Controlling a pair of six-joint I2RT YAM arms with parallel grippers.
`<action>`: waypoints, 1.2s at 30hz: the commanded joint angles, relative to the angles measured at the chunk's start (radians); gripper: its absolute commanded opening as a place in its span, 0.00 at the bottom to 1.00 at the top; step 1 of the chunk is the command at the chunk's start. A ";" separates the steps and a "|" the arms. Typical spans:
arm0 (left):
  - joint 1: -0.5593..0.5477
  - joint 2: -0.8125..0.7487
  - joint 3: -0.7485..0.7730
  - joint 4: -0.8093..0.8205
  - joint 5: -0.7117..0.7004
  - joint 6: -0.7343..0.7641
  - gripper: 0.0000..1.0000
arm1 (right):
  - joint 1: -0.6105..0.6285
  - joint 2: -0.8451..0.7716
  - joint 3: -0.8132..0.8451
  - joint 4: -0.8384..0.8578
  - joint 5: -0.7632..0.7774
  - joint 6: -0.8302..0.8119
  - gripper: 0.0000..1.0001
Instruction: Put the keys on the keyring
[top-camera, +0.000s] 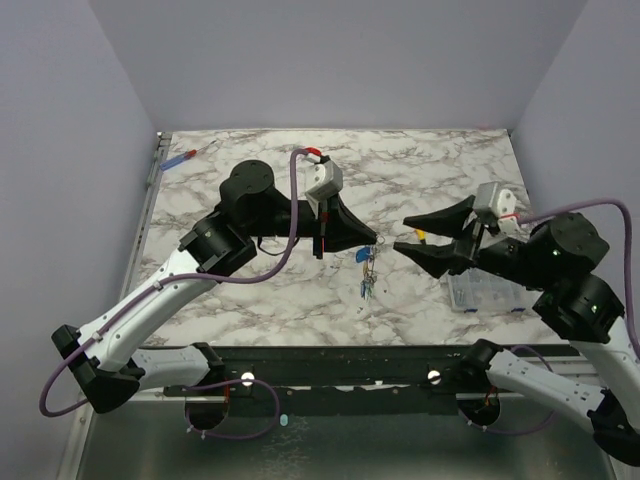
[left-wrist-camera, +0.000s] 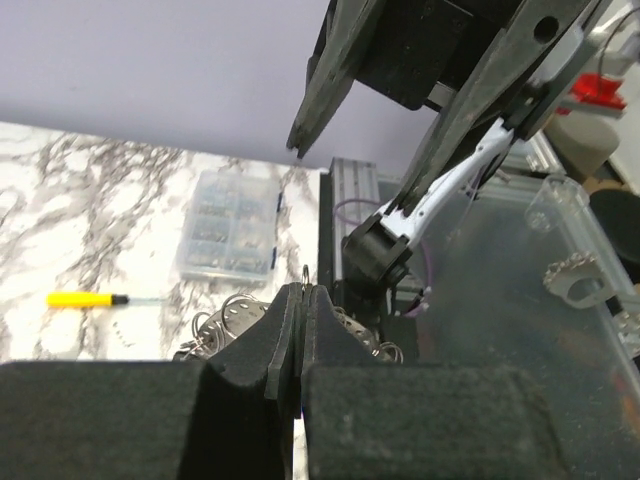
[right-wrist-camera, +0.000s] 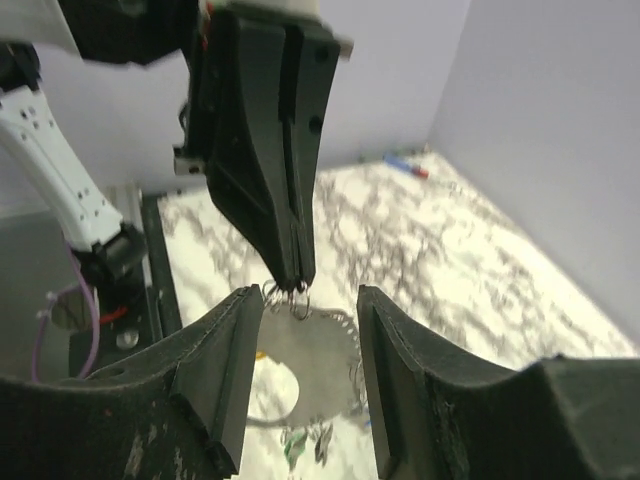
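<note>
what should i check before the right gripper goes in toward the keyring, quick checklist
1. Left gripper shut on the keyring: ok.
2. Right gripper open with nothing in it: ok.
3. Right gripper facing the left gripper's tip, close but apart: ok.
4. Keys hanging free below the left gripper: ok.
5. Every key already on the keyring: cannot tell.

Broad flat metal keyring (left-wrist-camera: 305, 270) mostly in view below left tool (left-wrist-camera: 301, 292); tiny silver keys with coloured tags (top-camera: 367, 272) too small to count; clear plastic box (top-camera: 478, 293) part-covered by right arm (top-camera: 520, 262).
</note>
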 joint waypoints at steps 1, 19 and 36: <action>-0.002 0.019 0.088 -0.190 -0.037 0.152 0.00 | 0.005 0.106 0.110 -0.428 -0.024 -0.110 0.50; -0.002 0.036 0.123 -0.343 -0.015 0.235 0.00 | 0.005 0.251 0.139 -0.431 -0.146 -0.231 0.47; -0.003 0.044 0.117 -0.343 0.017 0.237 0.00 | 0.004 0.274 0.141 -0.379 -0.187 -0.240 0.41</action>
